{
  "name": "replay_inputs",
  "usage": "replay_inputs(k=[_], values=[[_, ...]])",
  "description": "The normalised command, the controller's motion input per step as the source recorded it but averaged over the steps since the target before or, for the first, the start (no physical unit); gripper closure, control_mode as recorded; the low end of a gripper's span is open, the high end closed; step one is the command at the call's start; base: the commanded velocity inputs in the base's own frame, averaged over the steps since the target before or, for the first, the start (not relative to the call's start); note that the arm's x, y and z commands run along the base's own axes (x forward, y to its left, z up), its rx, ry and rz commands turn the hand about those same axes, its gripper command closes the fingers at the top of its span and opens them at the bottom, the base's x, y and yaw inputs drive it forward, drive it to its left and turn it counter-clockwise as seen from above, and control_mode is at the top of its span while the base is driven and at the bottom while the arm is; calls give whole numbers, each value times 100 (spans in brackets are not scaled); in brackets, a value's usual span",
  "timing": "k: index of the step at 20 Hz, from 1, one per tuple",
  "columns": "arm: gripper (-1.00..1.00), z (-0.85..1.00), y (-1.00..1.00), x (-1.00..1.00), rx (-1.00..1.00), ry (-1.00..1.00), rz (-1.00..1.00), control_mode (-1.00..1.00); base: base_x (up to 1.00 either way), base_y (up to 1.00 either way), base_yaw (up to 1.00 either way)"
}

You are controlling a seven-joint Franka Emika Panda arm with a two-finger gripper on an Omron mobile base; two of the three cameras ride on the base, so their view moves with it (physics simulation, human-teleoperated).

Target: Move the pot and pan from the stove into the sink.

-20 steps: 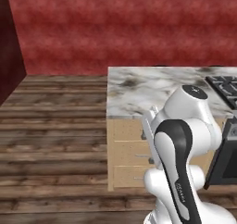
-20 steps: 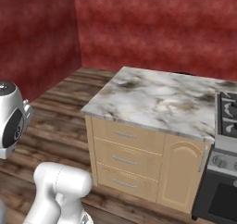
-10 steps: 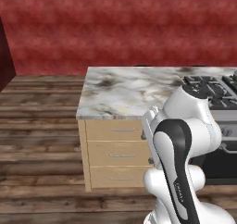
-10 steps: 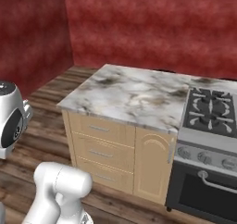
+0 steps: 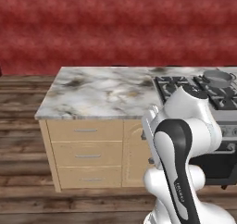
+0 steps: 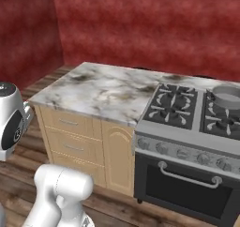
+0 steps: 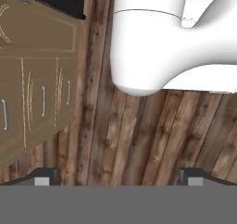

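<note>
Grey metal pot (image 6: 227, 96) sits on the stove's (image 6: 187, 127) back right burner, next to the marbled counter (image 5: 102, 91). Gripper (image 7: 118, 180) points at the wood floor (image 7: 139, 140), jaws spread wide, holding nothing.

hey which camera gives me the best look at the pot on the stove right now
The right base view: the pot sits on a back burner of the stove with nothing in front of it, though the frame's right edge clips it. The left base view shows the pot smaller, just beyond the robot's arm. The hand view looks at floor and cabinet fronts.
</note>
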Motion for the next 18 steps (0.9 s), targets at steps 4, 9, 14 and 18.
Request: replay_inputs(k=[4,9,14,18], values=[[-100,0,0,0,0,0,0,100,0,-87,0],[-100,0,0,0,0,0,0,100,0,-88,0],[-100,0,0,0,0,0,0,100,0,-90,0],[-100,0,0,0,0,0,0,100,0,-89,0]])
